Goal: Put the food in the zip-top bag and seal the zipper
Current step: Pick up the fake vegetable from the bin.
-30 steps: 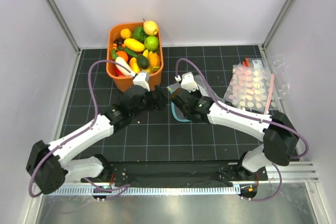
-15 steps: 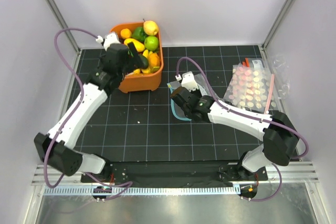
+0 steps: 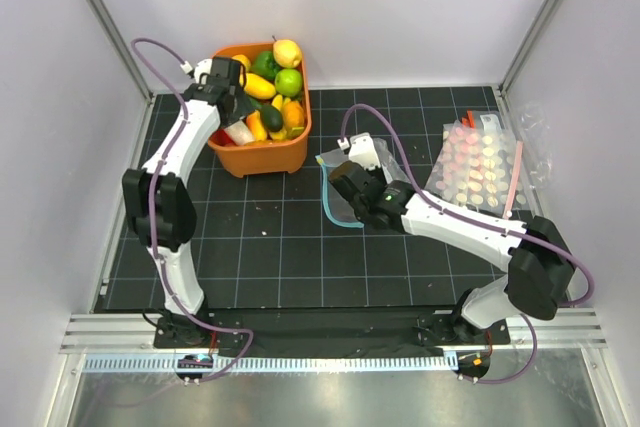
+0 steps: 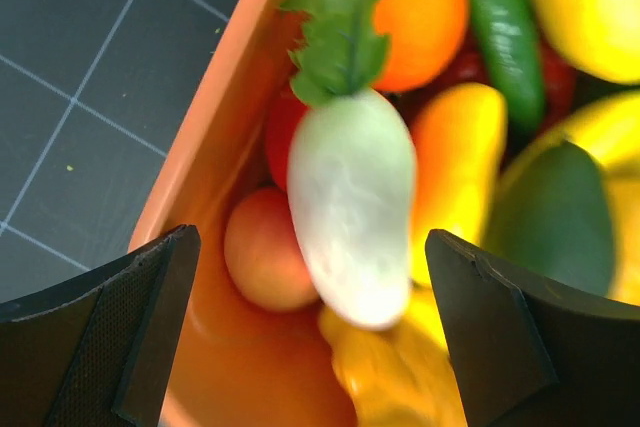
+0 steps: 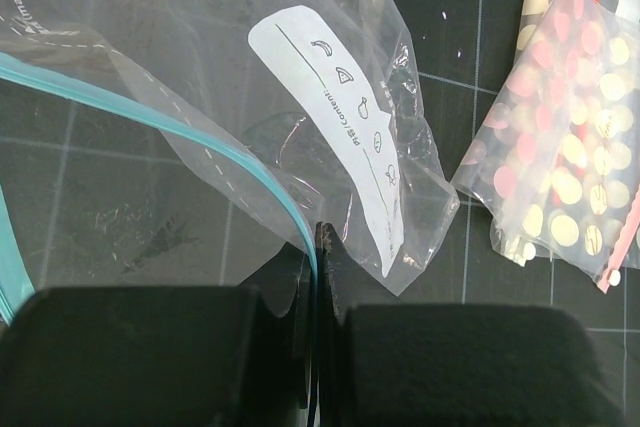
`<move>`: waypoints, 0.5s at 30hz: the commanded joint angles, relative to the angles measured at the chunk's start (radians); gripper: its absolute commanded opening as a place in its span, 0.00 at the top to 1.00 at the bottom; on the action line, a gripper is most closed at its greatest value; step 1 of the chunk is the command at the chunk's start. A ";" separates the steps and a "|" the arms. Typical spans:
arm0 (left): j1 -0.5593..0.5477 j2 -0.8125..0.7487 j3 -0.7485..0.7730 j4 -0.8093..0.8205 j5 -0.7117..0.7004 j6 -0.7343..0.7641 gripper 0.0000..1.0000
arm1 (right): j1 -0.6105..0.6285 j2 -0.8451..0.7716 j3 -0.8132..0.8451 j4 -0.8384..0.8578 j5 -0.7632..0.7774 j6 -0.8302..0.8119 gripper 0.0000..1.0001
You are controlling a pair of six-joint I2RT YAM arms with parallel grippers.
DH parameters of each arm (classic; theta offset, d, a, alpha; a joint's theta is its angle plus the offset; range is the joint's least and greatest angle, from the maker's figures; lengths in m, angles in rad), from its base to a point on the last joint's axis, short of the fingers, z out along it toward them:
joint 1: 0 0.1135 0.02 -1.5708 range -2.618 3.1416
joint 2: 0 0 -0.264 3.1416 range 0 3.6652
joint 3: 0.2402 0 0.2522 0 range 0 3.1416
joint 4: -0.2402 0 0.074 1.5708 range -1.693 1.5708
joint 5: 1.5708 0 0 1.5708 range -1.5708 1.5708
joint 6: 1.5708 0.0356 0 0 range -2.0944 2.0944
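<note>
The left gripper point(image 4: 315, 297) hung wide open, the white radish point(image 4: 350, 197) lying in the orange basket point(image 4: 215, 137) right between its fingers. Picking food, I judged, and it needed a descent and squeeze. The right gripper point(image 5: 318, 277) pinched the zip-top bag point(image 5: 200, 57) by its zipper point(image 5: 150, 119).

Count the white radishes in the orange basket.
1. The white radish lies atop the pile near the left wall of the orange basket, below the open left tool. Others may be buried.

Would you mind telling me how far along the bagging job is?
Done: the right gripper pinches the bag by its teal zipper. In hand: the left gripper hangs open over a white radish in the orange basket. Left: no food shows in the bag; filling and sealing remain.
</note>
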 commanded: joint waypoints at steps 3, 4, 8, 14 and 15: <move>0.013 0.086 0.075 -0.003 0.020 -0.002 0.00 | -0.008 -0.030 0.001 0.040 -0.011 0.021 0.94; 0.013 0.113 0.078 -0.001 0.023 -0.005 0.01 | -0.008 -0.027 0.001 0.040 -0.013 0.022 0.94; 0.013 0.147 0.080 0.038 0.081 -0.007 0.19 | -0.008 -0.023 0.003 0.040 -0.014 0.023 0.94; 0.010 -0.013 -0.084 0.160 0.087 -0.048 0.62 | -0.014 -0.038 -0.003 0.049 -0.026 0.026 0.94; 0.006 -0.061 -0.182 0.198 0.089 -0.062 0.68 | -0.015 -0.040 -0.005 0.051 -0.042 0.026 0.94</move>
